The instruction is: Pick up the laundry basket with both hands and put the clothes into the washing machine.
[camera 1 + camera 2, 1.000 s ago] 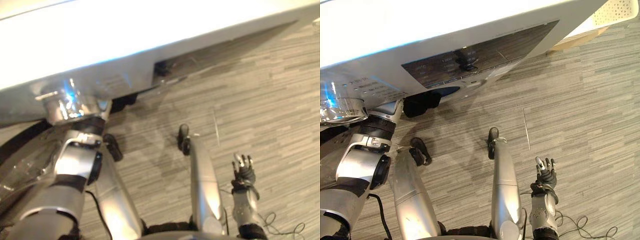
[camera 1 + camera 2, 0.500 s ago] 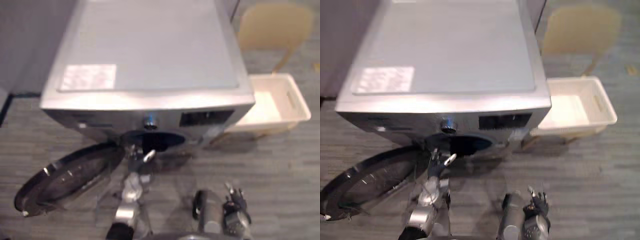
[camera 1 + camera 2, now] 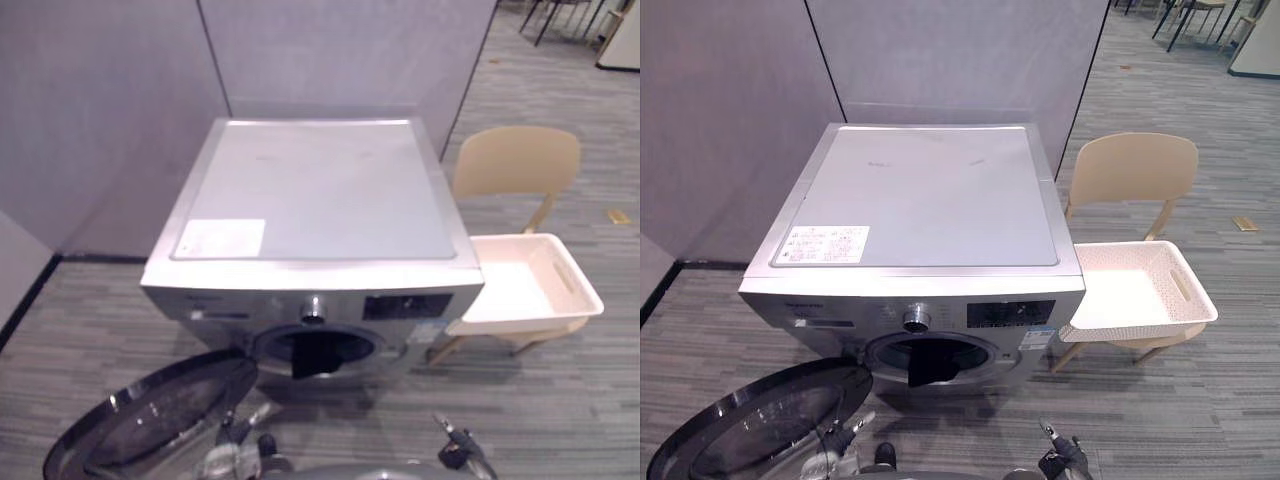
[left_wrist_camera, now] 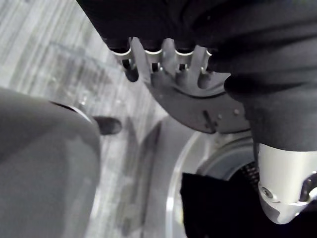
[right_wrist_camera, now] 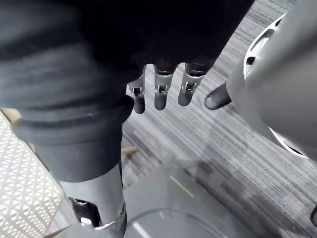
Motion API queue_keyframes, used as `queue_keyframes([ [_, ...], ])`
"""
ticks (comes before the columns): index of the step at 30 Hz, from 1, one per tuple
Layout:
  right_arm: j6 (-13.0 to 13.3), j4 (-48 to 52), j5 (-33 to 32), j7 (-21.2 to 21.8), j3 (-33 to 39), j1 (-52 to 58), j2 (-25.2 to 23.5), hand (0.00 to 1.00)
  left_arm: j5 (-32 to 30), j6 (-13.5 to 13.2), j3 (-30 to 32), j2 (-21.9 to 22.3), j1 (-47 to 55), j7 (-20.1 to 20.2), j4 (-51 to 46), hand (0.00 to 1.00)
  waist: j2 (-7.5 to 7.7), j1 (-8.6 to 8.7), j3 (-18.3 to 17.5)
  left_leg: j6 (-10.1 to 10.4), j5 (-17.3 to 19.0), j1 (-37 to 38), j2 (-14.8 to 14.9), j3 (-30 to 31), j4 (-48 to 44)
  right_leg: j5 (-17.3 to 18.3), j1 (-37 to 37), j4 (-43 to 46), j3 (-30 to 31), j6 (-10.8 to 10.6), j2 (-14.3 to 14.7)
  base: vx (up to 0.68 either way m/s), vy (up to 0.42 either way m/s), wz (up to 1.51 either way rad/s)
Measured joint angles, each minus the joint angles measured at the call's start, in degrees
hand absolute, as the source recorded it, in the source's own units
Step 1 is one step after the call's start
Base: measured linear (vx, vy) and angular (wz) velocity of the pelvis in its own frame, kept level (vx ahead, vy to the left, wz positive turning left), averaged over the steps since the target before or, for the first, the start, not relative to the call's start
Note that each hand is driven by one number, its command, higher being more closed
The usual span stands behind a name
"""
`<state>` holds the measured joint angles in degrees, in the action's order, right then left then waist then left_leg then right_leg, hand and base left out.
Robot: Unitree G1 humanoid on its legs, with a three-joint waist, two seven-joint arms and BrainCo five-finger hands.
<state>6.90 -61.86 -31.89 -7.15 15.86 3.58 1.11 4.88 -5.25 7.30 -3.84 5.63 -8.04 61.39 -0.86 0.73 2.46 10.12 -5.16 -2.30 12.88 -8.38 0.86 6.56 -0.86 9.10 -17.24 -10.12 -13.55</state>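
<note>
Since the earlier frames the whole view has swung up off the floor, which is the head camera lifting rather than the things shifting, and both hands now sit low at the near edge. Ahead stands the silver-grey front-loading washing machine, with its round dark glass door swung open and lying low on the robot's left. A black garment hangs over the lip of the drum mouth, part in and part out. The cream perforated plastic laundry basket rests on the seat of a beige chair just beside the machine's right flank, and it looks empty. Its long axis seems to run sideways, away from the machine, judging by the handle slot in its far right end. The left hand hovers over the open door with fingers straight and holding nothing; the right hand is likewise slack, its fingers loose and empty. The garment lies forward and above, between the two hands but nearer the left. The basket lies forward and well to the right, nearer the right hand.
</note>
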Motion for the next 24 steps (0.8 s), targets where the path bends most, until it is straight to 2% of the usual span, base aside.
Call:
queue_keyframes([
  [7, -0.1, -2.7, 0.5, 1.1, -0.2, -0.8, 0.6, 0.00, -0.5, 0.0, 1.4, -0.3, -0.1, 1.9, 1.7, 0.00, -0.07, 0.64, -0.3, 0.1, -0.2, 1.3, 0.2, 1.5, 0.8, -1.2, -4.1, -4.2, -2.0, 0.6, 1.3, 0.02, -0.010, 0.11],
  [11, -0.2, -4.7, 0.7, 1.1, -0.6, -1.1, 1.2, 0.00, 2.6, 0.0, 1.9, -0.1, 0.0, 1.6, 1.7, 0.00, 0.00, 1.17, -0.2, 0.3, -0.5, 1.2, 0.3, 3.7, 0.7, -1.3, -5.9, -5.3, -3.9, 0.8, 1.9, -0.02, -0.020, 0.23],
  [14, -0.3, -4.8, 1.1, 0.9, -0.6, -1.1, 1.6, 0.00, 4.7, -0.1, 1.9, 0.3, 0.2, 1.4, 1.7, 0.00, -0.26, 1.27, 0.0, 0.1, -0.6, -1.1, 0.3, 6.4, -0.6, -1.0, -6.1, -5.3, -6.1, 1.4, 2.3, -0.04, -0.021, 0.39],
  [15, -0.3, -4.9, 1.1, 0.8, -0.7, -1.2, 1.6, 0.00, 4.7, -0.2, 1.9, 0.5, -0.2, 1.4, 1.5, 0.00, -0.34, 1.39, 0.1, -0.6, -1.1, -2.9, 0.1, 7.5, -1.4, -0.9, -6.1, -5.3, -7.9, 1.6, 2.4, -0.05, -0.017, 0.71],
  [16, -0.4, -4.9, 1.3, 0.7, -1.1, -1.8, 1.7, 0.00, 4.7, -0.3, 1.9, 0.8, -0.2, 1.3, 1.1, 0.00, -0.33, 1.46, 0.6, -2.0, -2.5, -4.3, -0.3, 7.4, -1.5, -0.7, -6.1, -5.2, -9.7, 1.9, 2.3, -0.06, -0.011, 0.77],
  [17, -0.4, -4.8, 1.5, 0.6, -1.1, -2.2, 1.8, 0.00, 4.6, -0.3, 1.9, 0.9, -0.4, 1.3, 1.0, 0.00, -0.34, 1.49, 0.9, -2.1, -3.9, -5.2, -0.6, 7.0, -1.4, -0.6, -6.0, -5.2, -10.6, 2.1, 2.2, -0.10, 0.004, 0.89],
  [18, -0.5, -4.9, 2.3, 0.6, -1.2, -3.8, 1.9, 0.00, 4.4, -0.3, 1.8, 1.4, -1.2, 0.8, 0.9, 0.00, -0.48, 1.28, 2.3, -3.6, -7.5, -7.1, -1.4, 6.1, -1.3, -0.3, -5.8, -5.1, -11.3, 2.7, 2.5, -0.12, 0.004, 0.71],
  [20, -0.6, -4.9, 3.0, 0.6, -1.2, -5.6, 2.3, 0.00, 4.1, -0.4, 2.0, 1.2, -1.3, 0.3, -0.2, 0.00, -0.70, 1.17, 3.5, -3.6, -11.5, -7.6, -1.6, 6.6, 0.9, -0.8, -5.3, -5.7, -11.9, 4.8, 2.6, -0.18, 0.030, 0.50],
  [21, -0.5, -5.2, 3.6, 0.7, -0.6, -7.2, 2.3, 0.00, 4.3, -0.4, 4.3, 1.9, -2.2, 0.4, -0.5, 0.00, -0.10, 0.62, 4.4, -4.3, -1.6, -10.0, -2.5, 5.1, -10.1, -1.5, -4.4, -4.0, -13.5, 3.4, 0.7, -0.18, 0.119, 0.16],
  [22, -0.5, -4.6, 3.9, 0.6, -0.3, -8.2, 2.7, 0.00, 4.1, -0.4, 4.6, 1.9, -2.1, 0.3, -0.6, 0.00, -0.06, 0.45, 4.4, -6.2, 6.8, -12.2, -2.9, 3.1, -24.6, -1.6, -3.8, -2.4, -13.0, 3.4, -0.8, -0.12, 0.165, -0.06],
  [23, -0.5, -4.2, 4.1, 0.6, -0.3, -8.3, 2.9, 0.00, 4.0, -0.4, 4.6, 1.9, -2.0, 0.3, -0.5, 0.00, -0.27, 0.28, 4.5, -6.8, 9.4, -12.2, -2.6, 2.0, -29.7, -1.7, -3.8, -1.9, -12.4, 3.1, -1.1, -0.12, 0.161, -0.21],
  [24, -0.5, -3.4, 4.4, 0.7, -0.2, -8.1, 3.3, 0.00, 3.4, -0.3, 4.6, 2.0, -1.8, 0.3, -0.4, 0.00, -1.18, 0.38, 4.3, -7.2, 11.7, -12.4, -0.7, -0.5, -34.8, -1.9, -4.0, -1.2, -11.9, 2.8, -0.6, -0.11, 0.130, -0.11],
])
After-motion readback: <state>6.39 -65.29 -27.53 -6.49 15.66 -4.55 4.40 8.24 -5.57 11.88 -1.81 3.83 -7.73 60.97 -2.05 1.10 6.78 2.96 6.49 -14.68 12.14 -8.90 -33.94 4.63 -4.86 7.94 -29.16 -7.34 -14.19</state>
